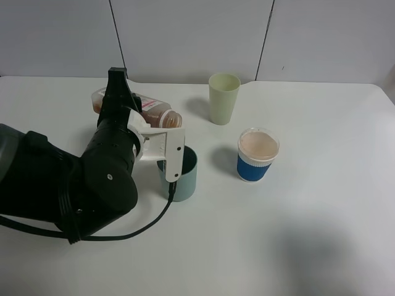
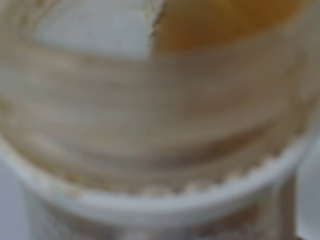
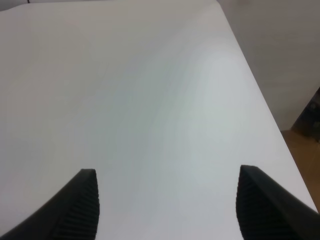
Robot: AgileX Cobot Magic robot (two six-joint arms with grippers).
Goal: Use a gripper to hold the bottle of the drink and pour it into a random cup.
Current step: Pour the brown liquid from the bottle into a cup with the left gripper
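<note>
Above the cup (image 1: pixel 185 176), the left gripper (image 1: pixel 118 98) is clamping the bottle (image 1: pixel 154 111), which is tipping almost flat. Its mouth seems to be hanging near the cup's far rim, so the drink (image 1: pixel 163 117) is at risk of landing on the table (image 1: pixel 296 234).

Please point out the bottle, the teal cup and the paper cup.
bottle (image 1: pixel 151 105): high view, on its label.
teal cup (image 1: pixel 187 177): high view, on its side wall.
paper cup (image 1: pixel 253 168): high view, on its blue band.

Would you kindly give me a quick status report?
Left gripper shut on clear pink-labelled plastic bottle, tipped toward short teal plastic cup. Right gripper open. Nothing obstructing.
</note>
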